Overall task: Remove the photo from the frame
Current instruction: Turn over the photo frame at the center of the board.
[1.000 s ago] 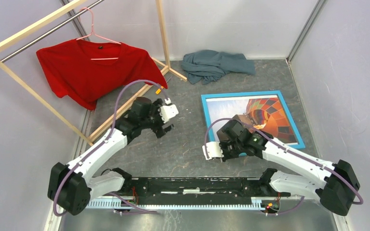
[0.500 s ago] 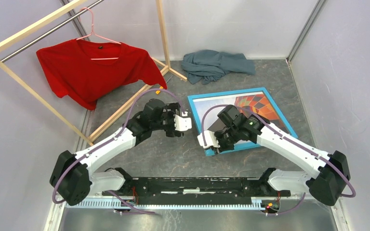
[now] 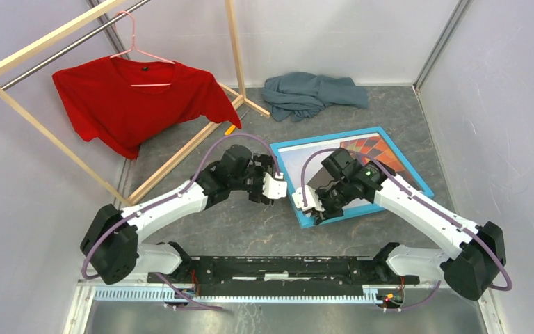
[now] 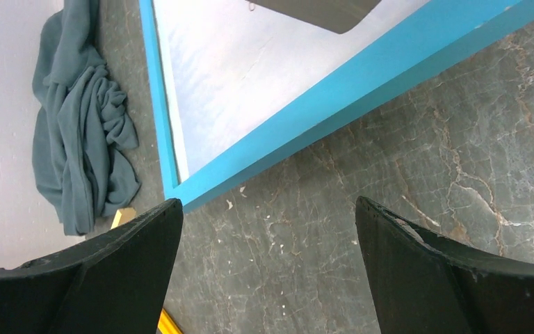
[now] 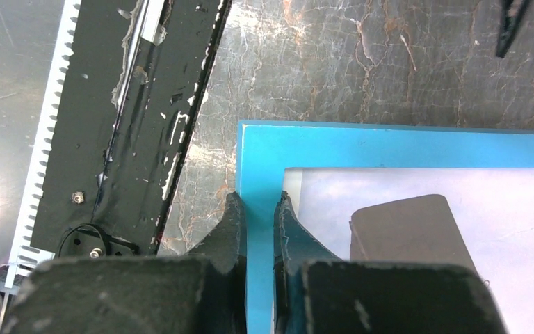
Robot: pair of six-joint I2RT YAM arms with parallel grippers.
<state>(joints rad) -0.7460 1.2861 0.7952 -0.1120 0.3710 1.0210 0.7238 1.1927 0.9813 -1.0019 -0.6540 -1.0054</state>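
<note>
Your right jaws pinch the frame [image 5: 389, 147] rail near its corner; your left jaws hang spread above the worktop [image 4: 389, 209] beside it.

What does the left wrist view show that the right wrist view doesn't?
Left wrist only: the grey-blue cloth beside the frame, and the left jaws wide open over the table. Right wrist only: the right jaws shut on the frame's edge, the black base rail. Both: the blue frame, the photo with pale sky and part of its brown basket, the marbled table.
</note>
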